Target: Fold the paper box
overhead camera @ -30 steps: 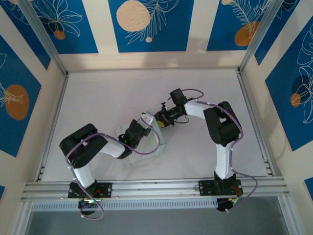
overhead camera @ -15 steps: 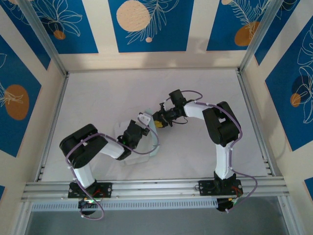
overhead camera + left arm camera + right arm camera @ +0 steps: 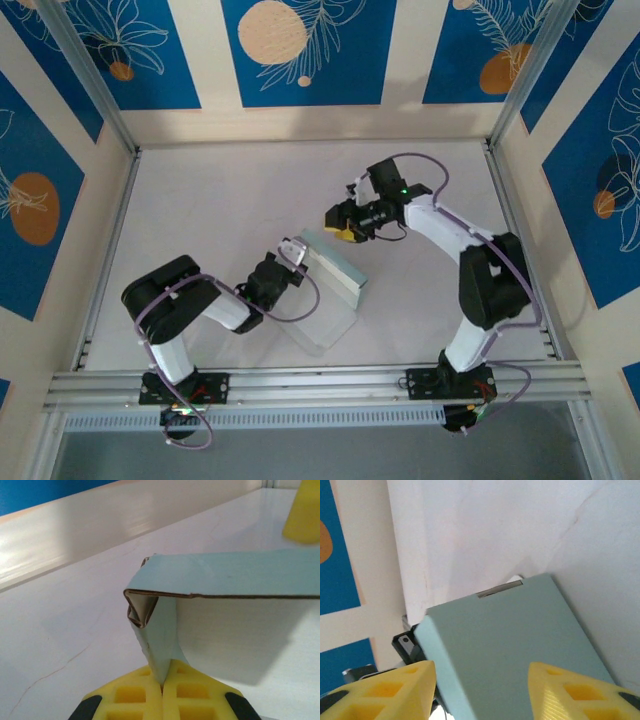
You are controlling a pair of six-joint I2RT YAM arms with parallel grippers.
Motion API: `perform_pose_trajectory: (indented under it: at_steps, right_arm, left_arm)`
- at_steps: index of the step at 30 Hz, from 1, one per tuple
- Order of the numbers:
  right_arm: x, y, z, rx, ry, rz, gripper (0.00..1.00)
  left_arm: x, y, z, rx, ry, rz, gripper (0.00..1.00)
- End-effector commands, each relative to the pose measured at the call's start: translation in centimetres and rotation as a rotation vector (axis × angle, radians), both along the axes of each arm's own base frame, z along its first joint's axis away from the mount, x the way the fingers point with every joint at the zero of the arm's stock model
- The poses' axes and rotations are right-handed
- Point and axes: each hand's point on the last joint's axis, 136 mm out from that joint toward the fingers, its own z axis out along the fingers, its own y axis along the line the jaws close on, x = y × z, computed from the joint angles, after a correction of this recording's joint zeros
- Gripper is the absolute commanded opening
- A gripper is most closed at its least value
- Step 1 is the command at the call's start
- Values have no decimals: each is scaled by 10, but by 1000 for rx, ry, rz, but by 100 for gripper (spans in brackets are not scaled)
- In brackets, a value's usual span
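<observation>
Looking at the paper box [image 3: 335,268] around the middle of the bench [image 3: 200,200]: part-folded, mint face out, one long edge raised and the rest sloping down toward the near side. Can see the left gripper [image 3: 162,682] with jaws pinched fully together on a narrow green flap at the box's left end, right under a tucked corner. Over on the far side, spotted the right gripper [image 3: 342,224] hanging just past the box's far corner, jaws roughly half apart and gripping nothing. From its wrist view, looking down on the flat green panel between the two yellow fingers [image 3: 390,685], no contact anywhere.

Judging by that, probably partway through: shell formed, ends not closed up. For the next bit, would treat the left pinch as the anchor and not tug with it, since thin card like this creases wherever stressed. Bring the right side in low and square to the panel, press along the scored line rather than the middle of a face, and go slow enough to let the flap find its slot. Worth watching that tucked corner near the left jaws: looks a bit bunched, could pop open if twisted. Can't tell from here about the far-end flap, slotted or not.
</observation>
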Motion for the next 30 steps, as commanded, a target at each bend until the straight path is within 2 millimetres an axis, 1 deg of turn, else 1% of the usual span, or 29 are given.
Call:
perform_pose_trajectory:
  at_steps: [1,3,4,9,12,15,18,19,20,22,25,26,28,30]
  right_arm:
    - [-6,-19,8,-104,-51,-14,54]
    - [-13,-14,19,-67,-68,19,51]
    - [-18,-8,24,-37,-72,50,50]
    - [-33,16,31,-3,-65,153,44]
    - [-35,29,37,40,-58,179,38]
    - [-32,38,39,78,-34,180,35]
    - [-33,48,35,108,13,182,34]
    - [-32,48,32,94,9,173,33]
    - [-27,44,26,55,0,141,33]
    - [-12,25,15,3,-28,47,34]
    - [8,2,0,9,-5,-55,37]
    - [12,-1,-5,7,1,-68,38]
    - [17,-4,-23,-12,37,-76,39]
    - [19,2,-39,-2,88,-53,40]
  left_arm:
    - [-7,-11,7,-41,-28,-62,0]
    - [-10,-15,5,-44,-27,-88,0]
    - [-10,-16,5,-47,-27,-99,0]
    - [-13,-21,4,-52,-26,-129,0]
    - [-15,-24,2,-44,-23,-150,0]
    - [-16,-24,-2,-20,-14,-155,0]
    - [-14,-22,-5,-6,-15,-139,0]
    - [-13,-22,-5,-2,-19,-135,0]
    - [-13,-22,-4,2,-22,-139,0]
    - [-13,-23,-5,16,-23,-146,0]
    - [-15,-24,-7,39,-24,-160,0]
    - [-15,-25,-8,51,-25,-160,0]
    - [-12,-23,-10,75,-25,-144,0]
    - [-8,-23,-13,101,-24,-132,0]
